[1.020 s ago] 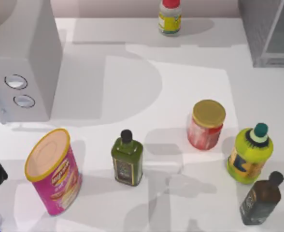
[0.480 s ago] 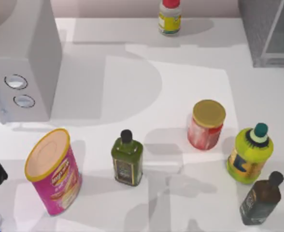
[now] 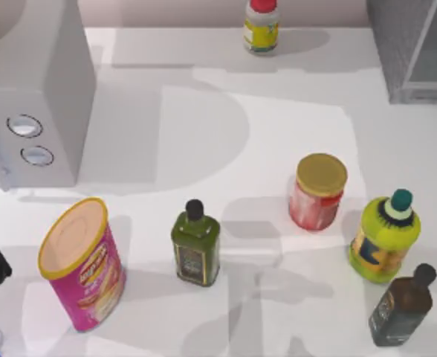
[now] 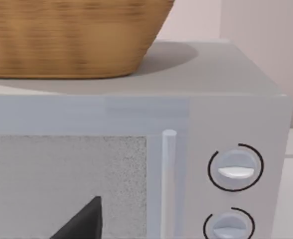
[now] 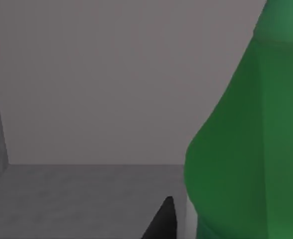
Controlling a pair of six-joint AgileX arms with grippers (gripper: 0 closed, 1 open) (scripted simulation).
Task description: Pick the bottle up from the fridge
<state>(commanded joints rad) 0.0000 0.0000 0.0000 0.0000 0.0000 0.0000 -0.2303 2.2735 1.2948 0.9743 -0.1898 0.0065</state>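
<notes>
right gripper point(image 5: 162, 219) inside fridge point(image 3: 412, 44) far right, reaching bottle point(image 5: 246, 149) | jaws: cannot tell | left arm parked near left

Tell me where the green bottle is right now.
In the right wrist view the bottle stands close to the camera inside the grey-walled fridge, which sits at the table's far right corner.
</notes>
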